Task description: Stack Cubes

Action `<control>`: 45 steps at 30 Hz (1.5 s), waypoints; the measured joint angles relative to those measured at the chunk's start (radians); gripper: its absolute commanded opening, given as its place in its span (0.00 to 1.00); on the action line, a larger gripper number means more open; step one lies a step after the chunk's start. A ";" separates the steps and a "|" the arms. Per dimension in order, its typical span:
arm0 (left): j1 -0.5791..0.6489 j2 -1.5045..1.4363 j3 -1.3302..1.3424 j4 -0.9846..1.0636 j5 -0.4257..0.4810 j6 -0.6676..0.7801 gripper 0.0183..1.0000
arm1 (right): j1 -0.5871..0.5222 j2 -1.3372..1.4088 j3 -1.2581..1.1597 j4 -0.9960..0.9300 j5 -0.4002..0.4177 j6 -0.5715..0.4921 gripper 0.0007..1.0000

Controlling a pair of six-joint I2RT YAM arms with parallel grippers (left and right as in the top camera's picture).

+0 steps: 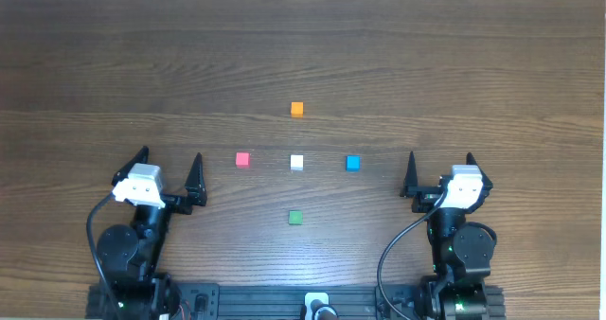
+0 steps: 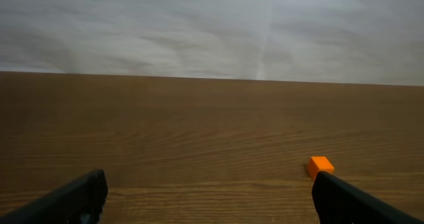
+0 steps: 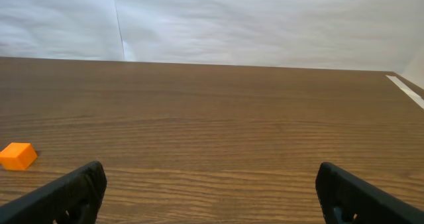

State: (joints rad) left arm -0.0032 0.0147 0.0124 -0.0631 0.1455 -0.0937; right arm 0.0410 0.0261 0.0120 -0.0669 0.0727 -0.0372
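Left hand (image 1: 170,156), right hand (image 1: 441,156) both wide, empty; white cube (image 1: 297,162) between, orange cube (image 1: 297,109) farthest, gaps all round.

We see the table (image 1: 303,36) lit brightly and evenly from above, with a pale sheen across its near half. The orange cube (image 3: 17,156) throws only a thin soft shadow; the far wall (image 2: 165,25) glows white.

Orange cube (image 2: 320,166) rests on the table (image 2: 199,131) beside the spread pincer (image 2: 208,175).

No text, label, number or sign can be read — nothing legible on any surface
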 measured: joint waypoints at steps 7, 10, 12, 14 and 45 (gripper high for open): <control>0.000 0.000 0.000 0.000 0.000 0.000 1.00 | 0.000 0.000 0.000 0.000 0.000 -0.001 0.99; 0.000 0.000 0.000 0.000 0.000 0.000 1.00 | 0.000 0.000 0.000 0.000 0.000 -0.001 0.99; 0.000 0.001 0.000 0.001 0.006 -0.019 1.00 | 0.000 0.000 0.000 0.000 0.000 -0.001 0.99; -0.001 0.013 0.000 0.018 0.021 -0.055 1.00 | 0.000 0.000 0.000 0.000 0.000 -0.001 0.99; -0.362 1.508 0.870 -0.524 0.017 -0.353 0.98 | 0.000 -0.001 0.000 0.000 -0.003 -0.001 0.99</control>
State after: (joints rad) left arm -0.3653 1.5230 0.8825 -0.5869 0.1623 -0.4469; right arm 0.0410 0.0250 0.0116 -0.0669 0.0692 -0.0383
